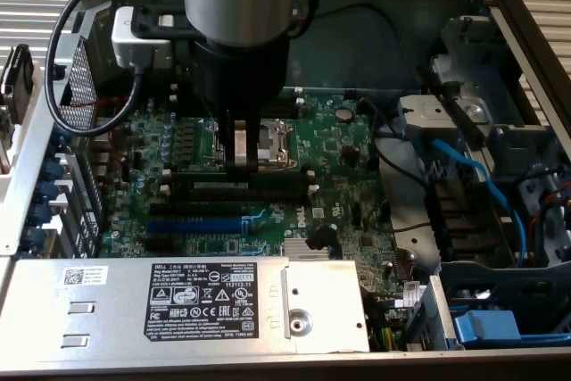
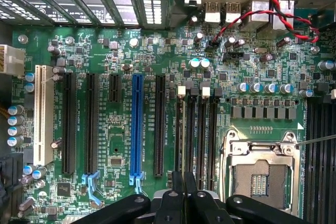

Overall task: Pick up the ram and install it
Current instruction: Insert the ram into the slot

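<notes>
Hand point(image 2: 183, 196) closed; black slots point(image 2: 202, 129) below

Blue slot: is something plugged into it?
No, the blue slot is bare along its whole length, with nothing standing in it.

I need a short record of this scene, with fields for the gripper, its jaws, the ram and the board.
gripper: low over the black memory slots, beside the CPU socket
jaws: close together
ram: cannot tell whether it is held
blue slot: empty
setting: motherboard inside an open computer case
</notes>
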You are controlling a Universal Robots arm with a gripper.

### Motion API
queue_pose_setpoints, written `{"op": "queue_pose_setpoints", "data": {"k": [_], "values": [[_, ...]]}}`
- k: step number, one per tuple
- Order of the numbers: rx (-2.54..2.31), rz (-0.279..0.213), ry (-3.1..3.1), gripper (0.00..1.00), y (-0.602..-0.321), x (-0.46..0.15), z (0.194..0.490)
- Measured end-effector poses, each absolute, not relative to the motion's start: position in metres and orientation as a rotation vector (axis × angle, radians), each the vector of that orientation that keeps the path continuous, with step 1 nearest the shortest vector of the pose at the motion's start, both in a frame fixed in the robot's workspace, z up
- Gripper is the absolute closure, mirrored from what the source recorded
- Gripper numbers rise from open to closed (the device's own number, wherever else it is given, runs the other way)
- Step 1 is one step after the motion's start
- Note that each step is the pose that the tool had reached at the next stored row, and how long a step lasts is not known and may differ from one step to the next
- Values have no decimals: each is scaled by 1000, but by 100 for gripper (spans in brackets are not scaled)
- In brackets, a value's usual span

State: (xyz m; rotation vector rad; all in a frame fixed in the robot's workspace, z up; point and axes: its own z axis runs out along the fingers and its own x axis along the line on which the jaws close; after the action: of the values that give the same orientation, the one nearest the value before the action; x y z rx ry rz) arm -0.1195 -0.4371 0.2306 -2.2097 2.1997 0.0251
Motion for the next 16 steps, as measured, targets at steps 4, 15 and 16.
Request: {"op": "queue_pose_setpoints", "data": {"k": [4, 15, 16], "values": [[-2210, 25, 2200, 88, -437, -119, 230], [-2210, 25, 2200, 88, -437, -119, 230], [-2210, 25, 2200, 88, -437, -119, 230]]}}
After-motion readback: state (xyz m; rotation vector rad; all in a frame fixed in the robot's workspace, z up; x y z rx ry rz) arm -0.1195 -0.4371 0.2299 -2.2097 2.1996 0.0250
